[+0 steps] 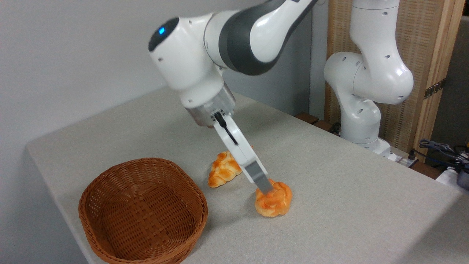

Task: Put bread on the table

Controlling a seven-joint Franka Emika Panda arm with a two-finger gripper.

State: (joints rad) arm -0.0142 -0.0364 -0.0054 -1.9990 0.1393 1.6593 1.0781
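Jaws: only one finger shows edge-on, its tip against the top of the bun; the other is hidden behind it, so I cannot tell whether they pinch the bun or stand spread
Gripper [264,189]: slanted down from the upper left, tip at the bun's upper left side
Bread [274,200]: resting on the table, underside in contact with the cloth, right of the basket and just in front of the longer loaf
Step in hand: placing, at or near the point of letting go, judging by the bun sitting flat on the surface
Next move: calls for a lift back along the slant of the arm so the tip does not drag or tip the bun
Look of the bread: small, round, knotted; glossy golden-orange on top, paler towards the base; upright
Table [348,205]: light grey-beige fabric-like top, bare around the bun
Braided loaf [223,170]: oval, lying behind, partly hidden by the finger, apart from the bun
Basket [110,234]: brown wicker, empty, at the near left, well apart from the bun
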